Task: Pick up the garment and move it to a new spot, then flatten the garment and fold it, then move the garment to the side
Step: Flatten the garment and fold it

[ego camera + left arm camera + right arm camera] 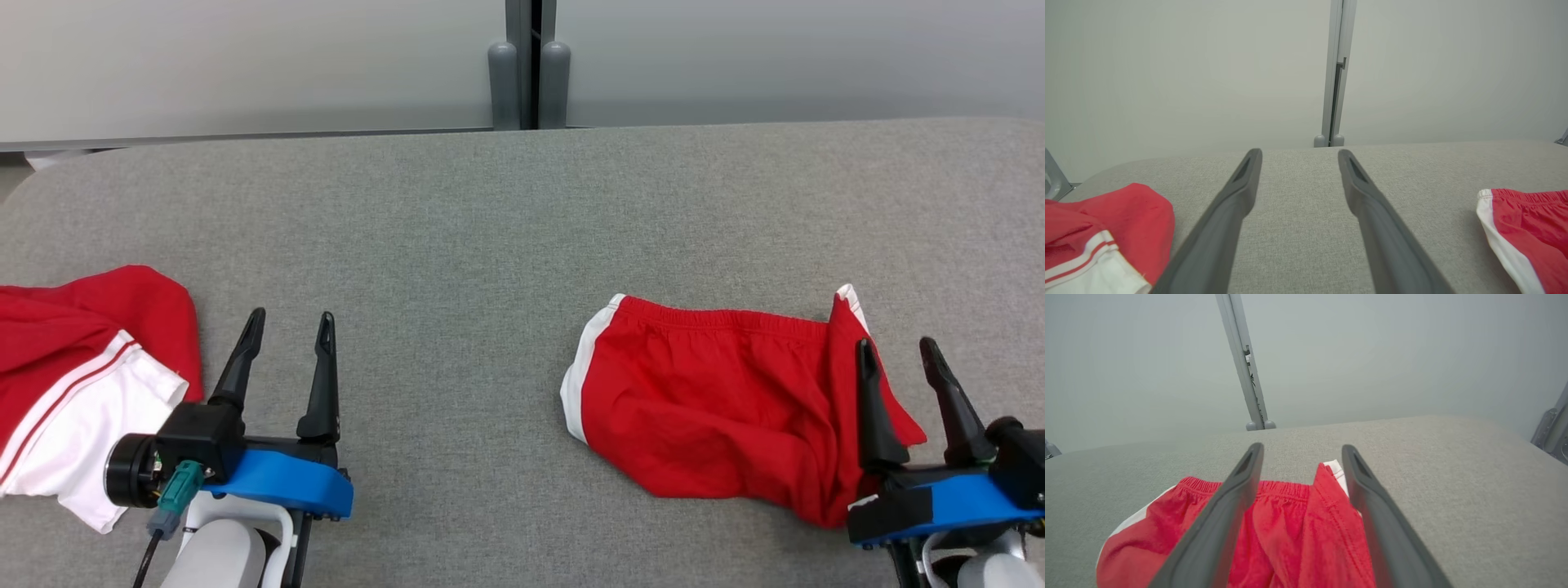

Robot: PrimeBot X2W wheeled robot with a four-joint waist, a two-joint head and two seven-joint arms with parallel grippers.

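**Right claw released over the shorts: flattening procedure**

The red shorts (pixel 710 392) lie loose on the grey table (pixel 457 229), at about 4 o'clock from its centre in the head view. A second red-and-white garment (pixel 82 367) sits well apart at 8 o'clock and is not part of this step.

I judge the step in hand to be flattening. The cloth is rumpled, and a corner flap (pixel 845 314) stands up at its 2 o'clock corner.

1. I lower the right gripper (pixel 895 345) onto that flap first, since it is the highest point and will crease if pressed under.
2. I pinch a single layer only, near the elastic waistband (pixel 1286 489) at the 12 o'clock edge.
3. I draw the cloth toward 3 o'clock while the white side stripe (pixel 584 359) at 9 o'clock stays put. If it drags, I bring the left gripper (pixel 292 317) over to pin it.
4. I keep the pull low and slow, because this thin fabric bunches easily.

Claw state: the right gripper's fingers are spread wide and hold nothing. They straddle the 3 o'clock edge of the shorts. The inner finger overlaps red cloth in the head view, but I cannot tell whether it actually touches. The left gripper is also spread wide and empty, over bare table.
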